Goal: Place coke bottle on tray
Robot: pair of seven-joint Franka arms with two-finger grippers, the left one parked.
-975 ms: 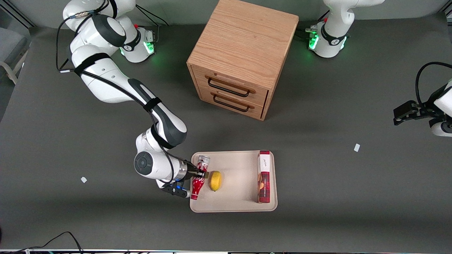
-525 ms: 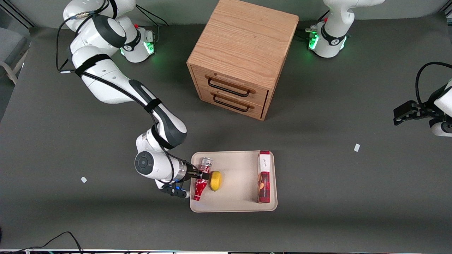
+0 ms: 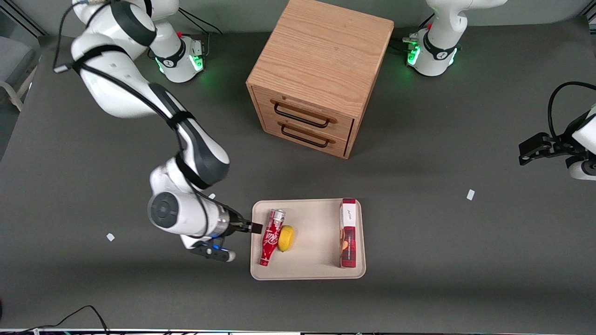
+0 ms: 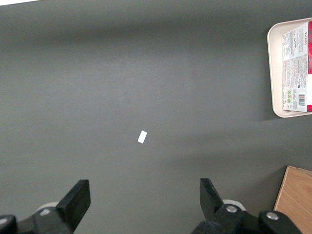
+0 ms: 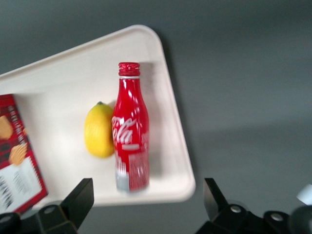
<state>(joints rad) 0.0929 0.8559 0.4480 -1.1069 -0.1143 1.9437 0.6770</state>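
One glossy coke bottle (image 3: 271, 237), smooth tray (image 3: 312, 272), open gripper (image 3: 255, 227)

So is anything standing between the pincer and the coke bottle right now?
Nothing visible does. The coke bottle lies on the tray, touching the lemon. The open pincer sits just off the tray's rim at the working arm's end, with only the rim and bare tray between them.

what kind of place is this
Likely a robot lab bench: white robot arm bases bolted to a grey mat, the open gripper beside a red coke bottle lying on a cream-beige tray.
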